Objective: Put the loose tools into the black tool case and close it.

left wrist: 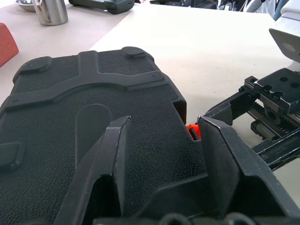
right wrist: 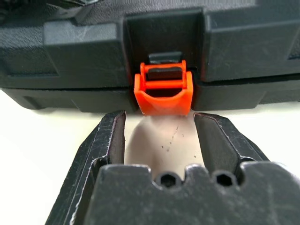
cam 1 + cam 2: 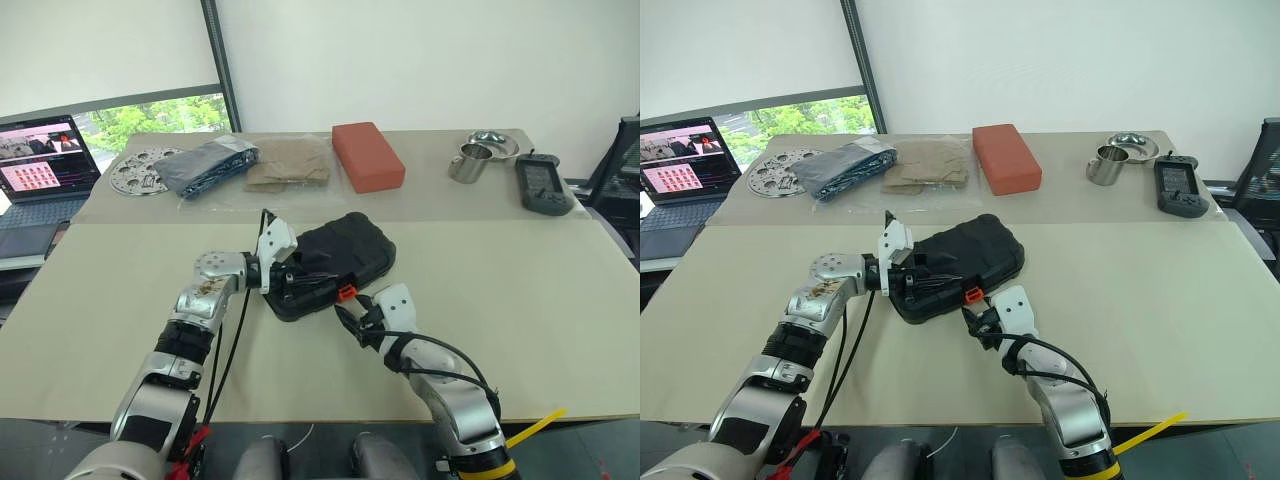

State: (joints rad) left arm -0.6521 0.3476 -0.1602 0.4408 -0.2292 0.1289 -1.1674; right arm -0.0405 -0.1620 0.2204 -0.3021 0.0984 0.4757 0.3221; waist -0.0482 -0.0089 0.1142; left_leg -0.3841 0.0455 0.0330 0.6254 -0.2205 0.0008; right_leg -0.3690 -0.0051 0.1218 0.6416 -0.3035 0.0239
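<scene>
Closed black tool case (image 3: 335, 262) lying mid-worktop (image 3: 520, 290). Left claw (image 1: 164, 140) spread apart over its lid. Right claw (image 2: 159, 123) spread apart, just before the orange latch (image 2: 163, 90), not touching.

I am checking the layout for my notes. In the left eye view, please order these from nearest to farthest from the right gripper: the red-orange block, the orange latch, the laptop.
From the right gripper:
1. Orange latch, just ahead of the fingertips, on the black tool case.
2. Red-orange block, far side of the table, behind the case.
3. Laptop, far left, off the table's edge.
</scene>
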